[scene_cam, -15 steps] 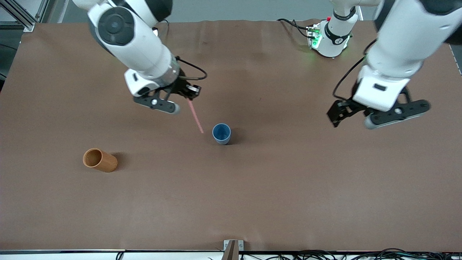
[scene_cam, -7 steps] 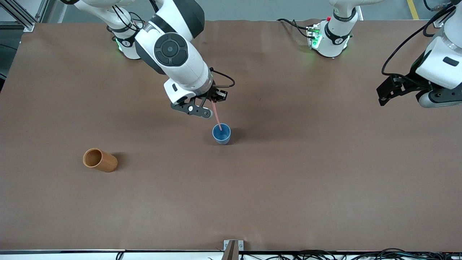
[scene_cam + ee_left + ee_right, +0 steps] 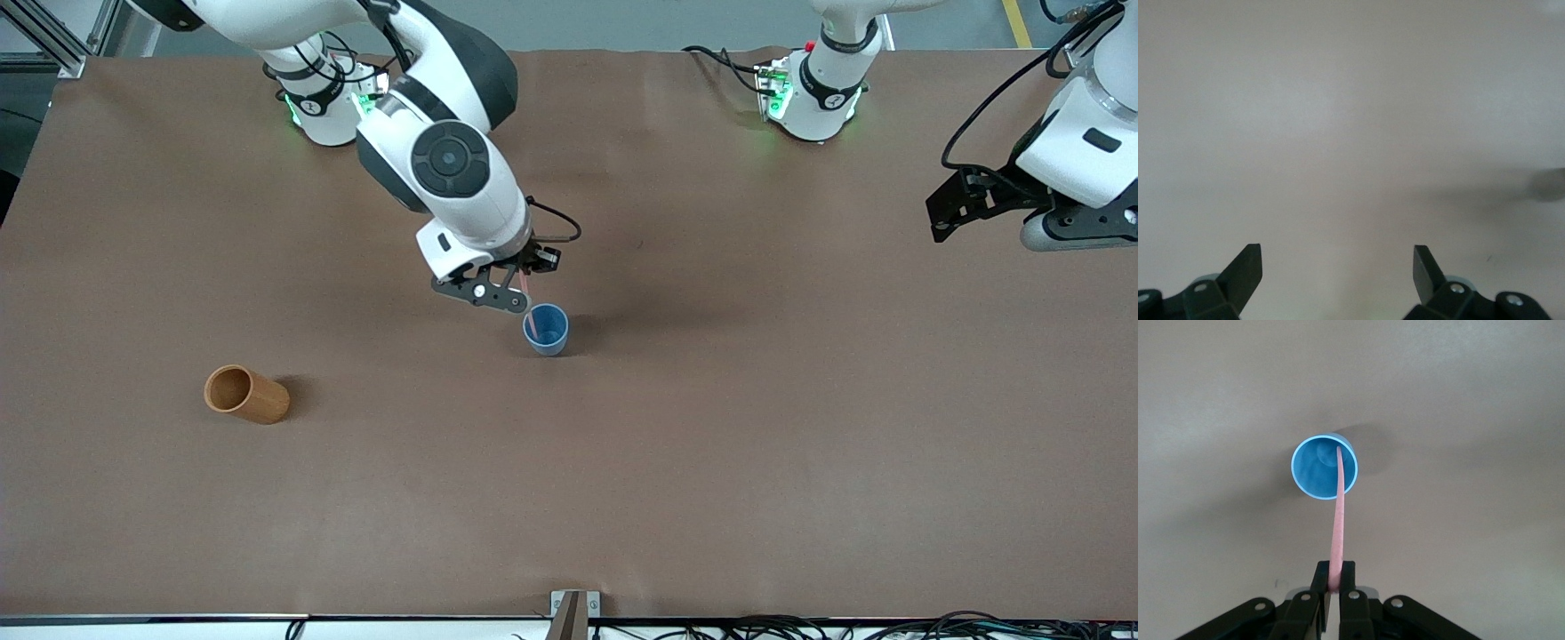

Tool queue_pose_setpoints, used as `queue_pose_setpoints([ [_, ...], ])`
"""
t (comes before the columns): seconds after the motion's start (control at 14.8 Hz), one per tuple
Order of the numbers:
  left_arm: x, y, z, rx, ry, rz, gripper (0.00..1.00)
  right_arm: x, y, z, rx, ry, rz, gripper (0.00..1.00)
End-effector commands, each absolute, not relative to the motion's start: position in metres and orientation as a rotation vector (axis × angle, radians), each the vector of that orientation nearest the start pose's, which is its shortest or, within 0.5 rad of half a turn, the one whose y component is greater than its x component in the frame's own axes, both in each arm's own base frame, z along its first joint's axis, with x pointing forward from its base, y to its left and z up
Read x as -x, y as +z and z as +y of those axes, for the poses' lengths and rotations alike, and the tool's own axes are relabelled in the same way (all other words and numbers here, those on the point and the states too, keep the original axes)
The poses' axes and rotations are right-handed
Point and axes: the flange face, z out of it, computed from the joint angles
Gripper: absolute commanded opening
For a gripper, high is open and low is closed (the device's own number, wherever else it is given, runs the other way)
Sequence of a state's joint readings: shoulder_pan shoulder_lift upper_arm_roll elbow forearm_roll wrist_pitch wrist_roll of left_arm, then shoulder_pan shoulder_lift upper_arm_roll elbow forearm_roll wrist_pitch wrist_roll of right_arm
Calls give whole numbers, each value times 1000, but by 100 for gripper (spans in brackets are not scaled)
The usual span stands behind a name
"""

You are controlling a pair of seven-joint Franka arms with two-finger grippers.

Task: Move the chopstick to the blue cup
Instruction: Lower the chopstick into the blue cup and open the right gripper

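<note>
The blue cup [image 3: 551, 345] stands upright near the middle of the table. My right gripper [image 3: 532, 267] hangs just above it, shut on the top end of the pale pink chopstick [image 3: 529, 307]. The stick slants down from the fingers and its lower end sits inside the cup's mouth. In the right wrist view the chopstick [image 3: 1338, 520] runs from my right gripper [image 3: 1335, 580] into the blue cup [image 3: 1305, 477]. My left gripper [image 3: 944, 213] waits over the left arm's end of the table. The left wrist view shows the left gripper [image 3: 1338, 263] open over bare table.
An orange-brown cup [image 3: 246, 394] stands upright toward the right arm's end of the table, nearer the front camera than the blue cup. A brown mat [image 3: 711, 462] covers the table. The arm bases [image 3: 813, 89] stand along its back edge.
My right gripper carried the chopstick over to the blue cup and lowered it, so its tip went from beside the cup to inside. The left arm swung out toward its end of the table.
</note>
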State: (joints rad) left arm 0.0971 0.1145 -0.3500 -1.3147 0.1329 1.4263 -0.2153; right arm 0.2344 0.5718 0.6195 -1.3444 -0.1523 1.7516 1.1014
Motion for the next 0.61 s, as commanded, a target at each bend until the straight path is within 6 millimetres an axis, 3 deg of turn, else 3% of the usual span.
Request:
queue_pose_setpoints([
  [0.0, -552, 674, -111, 3058, -24, 75, 100, -531, 421, 458, 3069, 259, 457, 10],
  [0.2, -548, 672, -89, 3048, -4, 116, 100, -536, 418, 464, 3017, 205, 453, 14],
  [0.34, -544, 671, -75, 3076, 9, 165, 100, -542, 420, 458, 3008, 194, 467, 27],
  [0.54, -540, 664, -57, 3123, 44, 105, 100, -546, 429, 453, 3012, 161, 467, 85],
])
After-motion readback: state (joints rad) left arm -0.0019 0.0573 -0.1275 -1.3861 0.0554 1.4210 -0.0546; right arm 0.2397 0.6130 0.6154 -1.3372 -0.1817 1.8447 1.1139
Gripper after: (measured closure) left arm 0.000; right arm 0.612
